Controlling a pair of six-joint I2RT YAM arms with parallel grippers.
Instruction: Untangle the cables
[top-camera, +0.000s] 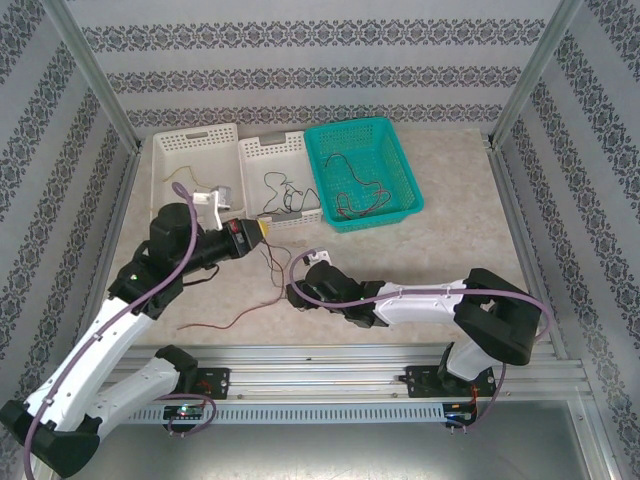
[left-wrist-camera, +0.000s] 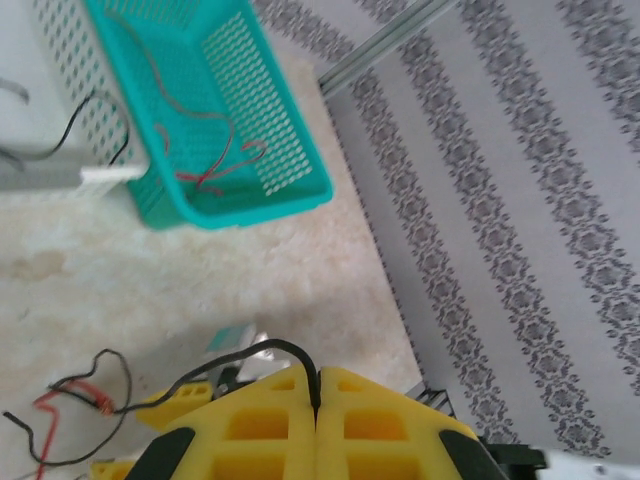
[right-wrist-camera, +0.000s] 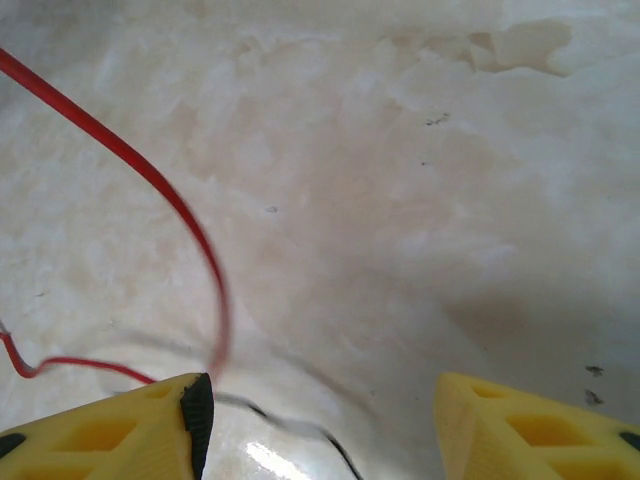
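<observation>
My left gripper (top-camera: 257, 232) (left-wrist-camera: 316, 388) is shut on a thin black cable (left-wrist-camera: 255, 346), which loops out leftward from between the yellow fingers toward a small knot of black and red cable (left-wrist-camera: 95, 402). On the table, a red cable (top-camera: 225, 322) (right-wrist-camera: 150, 178) trails toward the front left. Low over the table beside it, my right gripper (top-camera: 297, 293) (right-wrist-camera: 320, 425) stands open. A blurred dark cable (right-wrist-camera: 300, 432) hangs just above the table between its fingers, untouched. More cables (top-camera: 355, 195) lie in the teal basket (top-camera: 408, 160) (left-wrist-camera: 290, 150).
Two white baskets (top-camera: 165, 165) (top-camera: 255, 150) stand left of the teal one at the back; the middle one holds a dark cable (top-camera: 278, 188). Patterned walls and metal posts close the sides. An aluminium rail (top-camera: 320, 360) runs along the near edge.
</observation>
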